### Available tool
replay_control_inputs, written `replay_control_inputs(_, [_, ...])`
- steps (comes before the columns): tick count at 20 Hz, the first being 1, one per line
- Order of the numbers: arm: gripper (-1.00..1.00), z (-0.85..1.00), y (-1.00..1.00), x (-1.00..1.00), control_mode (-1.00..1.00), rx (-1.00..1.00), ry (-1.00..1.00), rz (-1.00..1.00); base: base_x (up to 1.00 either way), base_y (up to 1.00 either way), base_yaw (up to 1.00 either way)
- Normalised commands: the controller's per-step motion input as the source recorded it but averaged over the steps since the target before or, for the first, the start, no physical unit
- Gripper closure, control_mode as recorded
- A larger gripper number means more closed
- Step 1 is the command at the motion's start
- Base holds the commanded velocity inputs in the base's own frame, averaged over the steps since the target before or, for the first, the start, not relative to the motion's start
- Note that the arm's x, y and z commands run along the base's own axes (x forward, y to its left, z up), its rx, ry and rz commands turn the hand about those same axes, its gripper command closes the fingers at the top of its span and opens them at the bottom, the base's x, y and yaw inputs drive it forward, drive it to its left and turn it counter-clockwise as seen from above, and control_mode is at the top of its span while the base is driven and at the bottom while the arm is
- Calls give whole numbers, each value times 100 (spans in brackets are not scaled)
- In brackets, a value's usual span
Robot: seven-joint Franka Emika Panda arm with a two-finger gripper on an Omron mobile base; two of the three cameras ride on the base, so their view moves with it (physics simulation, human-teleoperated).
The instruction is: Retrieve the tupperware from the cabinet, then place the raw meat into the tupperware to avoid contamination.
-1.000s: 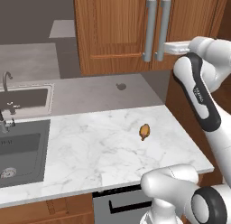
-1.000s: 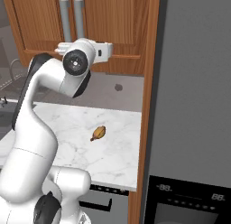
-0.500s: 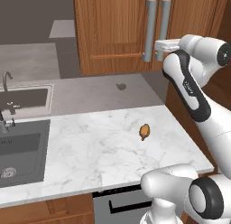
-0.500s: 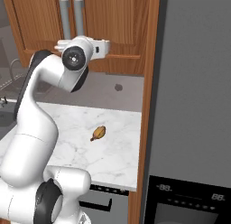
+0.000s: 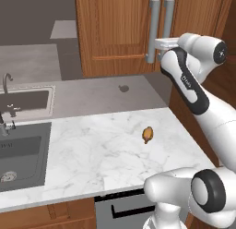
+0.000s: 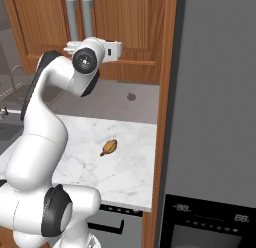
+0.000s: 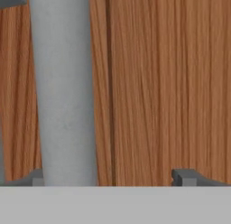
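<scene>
Hand view: cabinet (image 7: 158, 83) door fills frame, its vertical bar handle (image 7: 65, 92) running 12-to-6, off toward 9 o'clock of my gripper (image 7: 110, 178). Jaws fully spread, nothing held. Raw meat (image 5: 147, 134) lies on the counter (image 5: 92, 149), well below.

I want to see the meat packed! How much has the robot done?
Nothing finished yet: the reddish-brown wooden cabinet is shut. The gripper, jaws open, is at its grey bar handle. Left: open, fetch the tupperware, then box the orange-brown meat lump on the marble counter.
</scene>
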Motion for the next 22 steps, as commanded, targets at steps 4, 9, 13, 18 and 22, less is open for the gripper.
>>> replay_control_inputs(4, [-100,-1,0,51,-100,0,0,0,0,0,0])
replay_control_inputs(9, [-100,-8,0,53,-100,0,0,0,0,0,0])
replay_control_inputs(13, [100,-16,5,53,-100,-1,0,0,0,0,0])
replay_control_inputs(18, [100,-13,4,35,-100,-1,0,0,0,0,0])
replay_control_inputs(22, [100,-1,0,1,-100,-1,1,0,0,0,0])
